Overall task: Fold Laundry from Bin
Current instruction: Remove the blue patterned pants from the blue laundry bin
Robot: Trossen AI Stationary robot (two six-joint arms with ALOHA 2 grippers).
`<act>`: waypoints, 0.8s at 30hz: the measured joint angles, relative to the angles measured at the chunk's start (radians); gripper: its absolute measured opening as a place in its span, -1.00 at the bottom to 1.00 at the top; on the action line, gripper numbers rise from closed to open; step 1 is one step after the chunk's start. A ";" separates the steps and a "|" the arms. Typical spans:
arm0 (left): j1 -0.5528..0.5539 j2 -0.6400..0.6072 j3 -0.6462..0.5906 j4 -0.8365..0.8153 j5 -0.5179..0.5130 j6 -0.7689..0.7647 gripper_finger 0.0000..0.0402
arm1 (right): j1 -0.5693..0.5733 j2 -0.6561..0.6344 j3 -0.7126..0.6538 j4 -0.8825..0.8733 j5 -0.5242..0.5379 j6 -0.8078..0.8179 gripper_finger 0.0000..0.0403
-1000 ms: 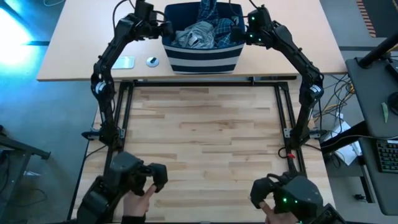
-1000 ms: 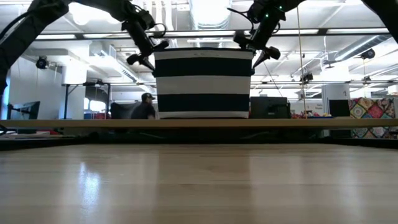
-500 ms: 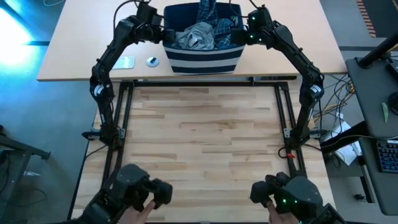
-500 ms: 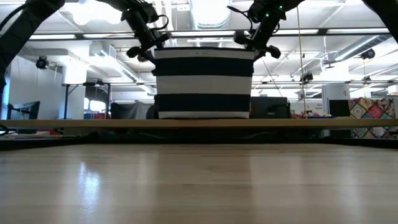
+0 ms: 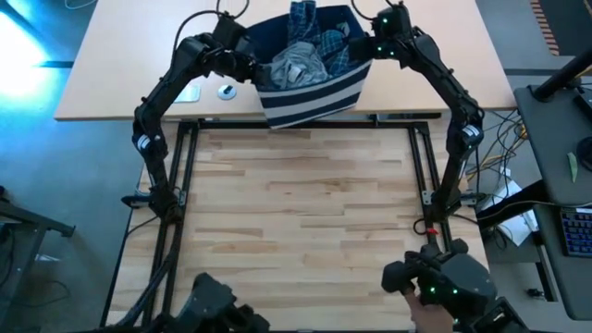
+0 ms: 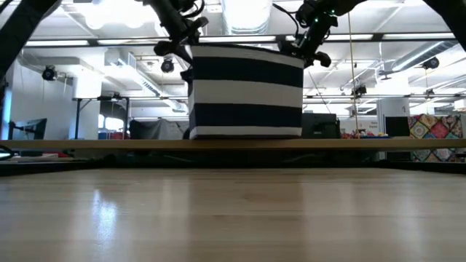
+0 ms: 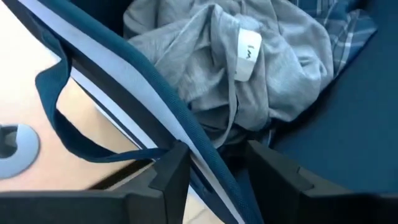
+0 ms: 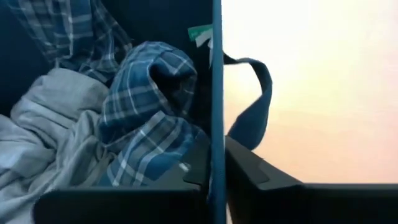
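My right claw grips the soft navy striped fabric bin rim.
Left gripper is open astride one wall and right gripper pinches the other; crumpled grey T-shirt inside, blue plaid garments partly buried.

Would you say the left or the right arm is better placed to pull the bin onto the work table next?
The right arm: the right gripper clamps a wall of the bin, while the left gripper is open around its wall.

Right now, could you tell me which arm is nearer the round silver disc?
Left arm: its jaws are open astride the bin rim beside the disc; the right arm clamps the opposite rim.
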 joint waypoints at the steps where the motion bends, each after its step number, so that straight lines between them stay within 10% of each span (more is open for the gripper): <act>1: 0.007 0.002 0.000 0.009 -0.001 -0.002 -0.24 | -0.004 0.000 0.000 -0.001 -0.006 0.005 -0.71; 13: 0.161 -0.068 0.000 0.038 0.170 0.042 0.37 | 0.010 -0.018 0.253 -0.242 -0.018 -0.045 0.21; 24: 0.393 0.043 0.000 0.418 0.269 0.000 0.38 | 0.243 -0.266 0.031 -0.528 -0.016 -0.008 0.32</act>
